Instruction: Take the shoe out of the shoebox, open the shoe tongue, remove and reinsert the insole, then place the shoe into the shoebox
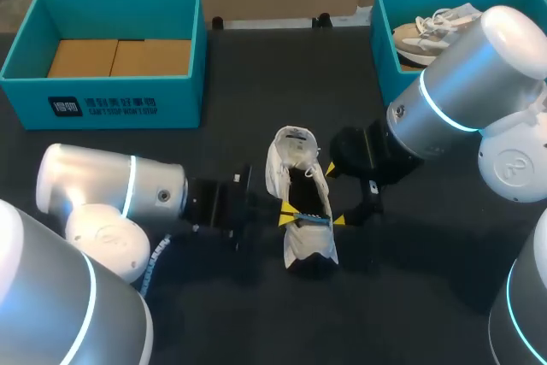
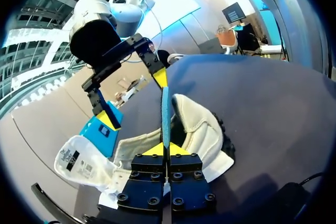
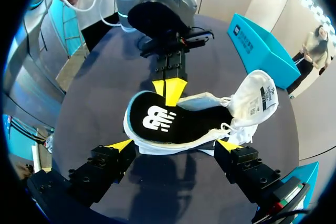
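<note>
**Insole pinched, sneaker out on the table**

The white sneaker (image 1: pixel 301 190) lies on the black table (image 1: pixel 410 297), tongue folded open. The left gripper (image 2: pixel 164 149) is clamped on the insole (image 2: pixel 165 114) edge. The right gripper (image 3: pixel 175 145) has its fingers spread apart beside the shoe.

The left gripper (image 2: pixel 164 149), its yellow tips pressed together, pinches the thin blue edge of the insole (image 2: pixel 165 113), which stands upright above the white shoe (image 2: pixel 202 129) lying on the dark table (image 2: pixel 273 108). On the far side of the shoe the right gripper (image 2: pixel 134 98) hangs with its fingers spread wide, one yellow tip just beyond the insole's top. The shoe's tongue (image 2: pixel 79 161), label showing, is folded outward, with a teal shoebox (image 2: pixel 97 129) farther off behind it.
</note>
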Tool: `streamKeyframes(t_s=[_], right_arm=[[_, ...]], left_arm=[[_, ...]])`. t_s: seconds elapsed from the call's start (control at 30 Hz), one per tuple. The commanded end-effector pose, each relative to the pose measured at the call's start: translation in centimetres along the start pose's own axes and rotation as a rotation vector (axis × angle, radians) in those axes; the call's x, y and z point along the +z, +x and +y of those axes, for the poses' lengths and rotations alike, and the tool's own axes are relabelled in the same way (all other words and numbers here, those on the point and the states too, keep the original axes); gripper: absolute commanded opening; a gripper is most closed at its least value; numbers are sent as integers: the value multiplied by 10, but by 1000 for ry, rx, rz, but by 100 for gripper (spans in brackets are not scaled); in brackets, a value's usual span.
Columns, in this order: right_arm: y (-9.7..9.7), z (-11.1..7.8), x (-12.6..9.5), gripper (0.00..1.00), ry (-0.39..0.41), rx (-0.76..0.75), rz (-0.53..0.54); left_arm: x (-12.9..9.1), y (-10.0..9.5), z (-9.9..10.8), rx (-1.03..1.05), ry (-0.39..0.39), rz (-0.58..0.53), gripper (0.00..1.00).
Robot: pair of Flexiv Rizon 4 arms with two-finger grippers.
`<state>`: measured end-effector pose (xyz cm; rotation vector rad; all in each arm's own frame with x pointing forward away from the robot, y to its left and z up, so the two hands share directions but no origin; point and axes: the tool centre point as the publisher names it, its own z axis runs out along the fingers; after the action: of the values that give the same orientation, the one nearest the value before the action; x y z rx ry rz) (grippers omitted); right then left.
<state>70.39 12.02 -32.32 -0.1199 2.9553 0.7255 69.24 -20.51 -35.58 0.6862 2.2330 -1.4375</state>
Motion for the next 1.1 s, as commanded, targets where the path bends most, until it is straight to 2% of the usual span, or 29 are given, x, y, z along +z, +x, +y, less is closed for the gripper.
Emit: streamKeyframes(t_s=[0.03, 0.3, 0.33, 0.37, 0.47, 0.5, 0.73, 1.03, 1.1], right_arm=[[0, 0, 1, 100, -1, 0, -1], [0, 0, 1, 100, -1, 0, -1], [0, 0, 1, 100, -1, 0, -1], [0, 0, 1, 100, -1, 0, -1], [0, 0, 1, 100, -1, 0, -1], [0, 0, 1, 100, -1, 0, -1], [0, 0, 1, 100, -1, 0, -1], [0, 0, 1, 100, -1, 0, -1], [0, 0, 1, 100, -1, 0, -1]], left_arm=[[14, -4, 9, 0, -5, -3, 0], [12, -6, 16, -13, -5, -20, 0], [11, -5, 13, -12, -4, -21, 15], [9, -5, 10, -9, 9, -27, 24], [7, -4, 4, -4, 17, -29, 27], [4, -4, -1, -3, 26, -32, 31], [-4, -6, -17, 17, 49, -42, 25], [-3, -7, -26, 32, 63, -30, 22], [-1, -7, -25, 32, 62, -25, 17]])
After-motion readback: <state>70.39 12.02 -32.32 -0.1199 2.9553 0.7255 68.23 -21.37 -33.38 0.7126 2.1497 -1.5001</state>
